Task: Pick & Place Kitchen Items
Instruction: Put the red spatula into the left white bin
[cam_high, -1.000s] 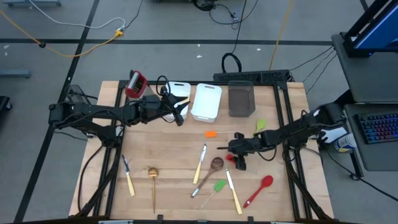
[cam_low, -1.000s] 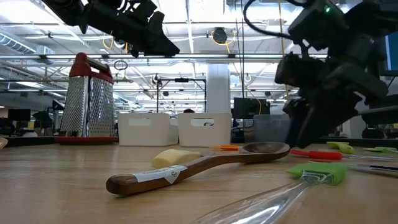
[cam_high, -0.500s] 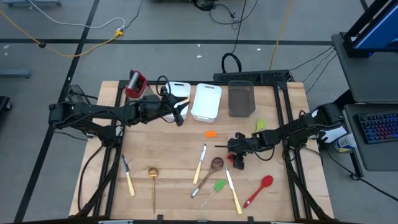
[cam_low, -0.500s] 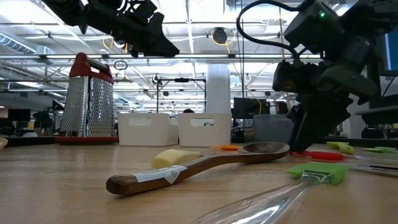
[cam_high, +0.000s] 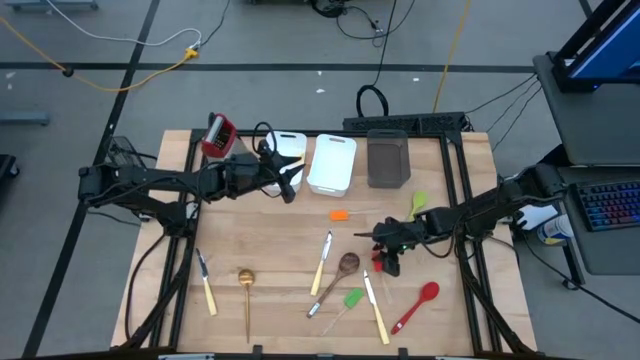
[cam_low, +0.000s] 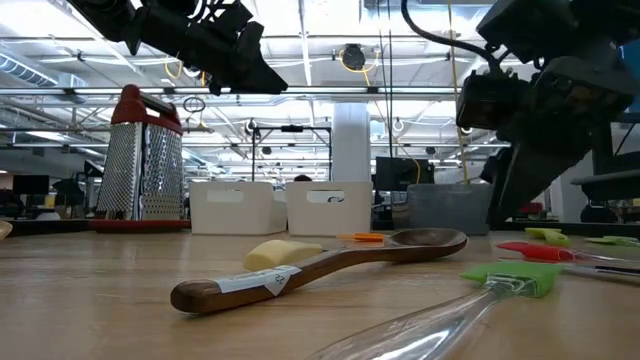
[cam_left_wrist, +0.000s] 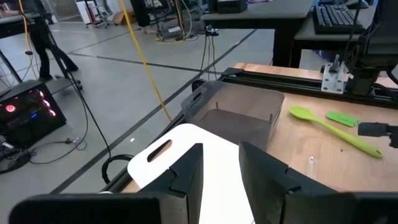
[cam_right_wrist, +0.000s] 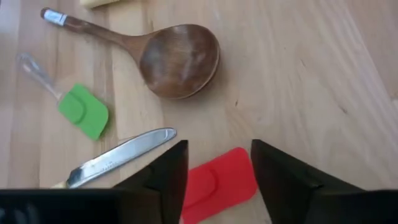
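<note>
My right gripper (cam_high: 385, 262) is open, low over a small flat red piece (cam_right_wrist: 224, 180) that lies on the table between its two fingers; whether they touch it I cannot tell. Beside it lie the brown wooden spoon (cam_right_wrist: 177, 59), the green spatula (cam_right_wrist: 84, 111) and a cream-handled knife (cam_high: 375, 310). The red spoon (cam_high: 417, 305), another knife (cam_high: 322, 258), the gold ladle (cam_high: 246, 290) and a third knife (cam_high: 205, 285) lie toward the near edge. My left gripper (cam_high: 288, 183) is open and empty, held above a white bin (cam_left_wrist: 186, 143).
Two white bins (cam_high: 332, 163) and a grey bin (cam_high: 388, 160) stand in a row at the far edge, with a red-topped grater (cam_high: 217, 136) to their left. An orange piece (cam_high: 339, 214) and a green spoon (cam_high: 418, 202) lie near the bins.
My right gripper has shifted a little toward the table's right edge, staying low over the red piece.
</note>
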